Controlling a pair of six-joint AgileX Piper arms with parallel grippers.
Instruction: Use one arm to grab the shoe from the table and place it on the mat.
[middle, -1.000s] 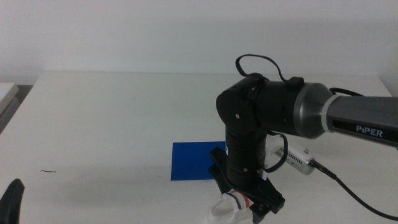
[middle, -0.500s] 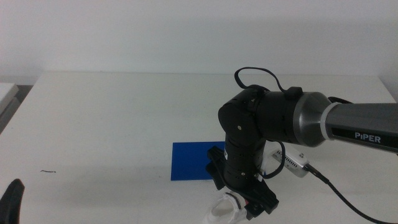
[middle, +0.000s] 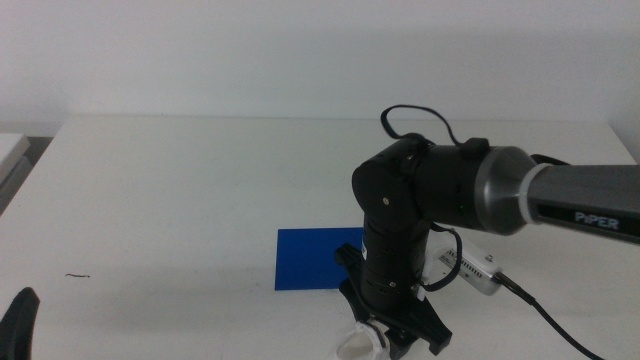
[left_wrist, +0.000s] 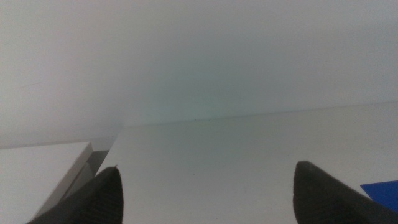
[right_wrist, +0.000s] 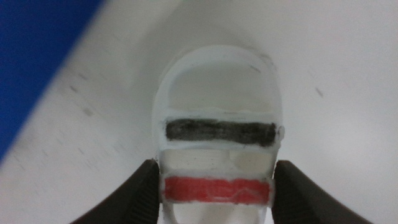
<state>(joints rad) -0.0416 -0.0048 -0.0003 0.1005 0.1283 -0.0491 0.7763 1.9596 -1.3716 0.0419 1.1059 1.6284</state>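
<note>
The right arm (middle: 430, 200) reaches in from the right and bends down to the table's (middle: 180, 190) front edge. Its gripper (middle: 395, 340) is shut on the shoe (middle: 360, 343), a small white sandal just in front of the dark blue mat (middle: 308, 258). In the right wrist view the two jaws press on both sides of the shoe (right_wrist: 217, 134) at its red strap, with a dark strap beyond it; the gripper (right_wrist: 217, 190) holds it low over the table, and the mat's corner (right_wrist: 31, 56) lies to one side. The left gripper (left_wrist: 205, 193) is open and empty, waiting at the front left (middle: 18, 320).
A small silver box (middle: 472, 268) with a black cable is the camera fixed to the right arm's wrist. A small dark mark (middle: 78, 275) is at the front left. A white object (middle: 10, 150) sits past the table's left edge.
The right arm's wrist has dropped lower and turned slightly over the shoe. The shoe now shows lower and is more hidden under the gripper. The left gripper has not moved.
</note>
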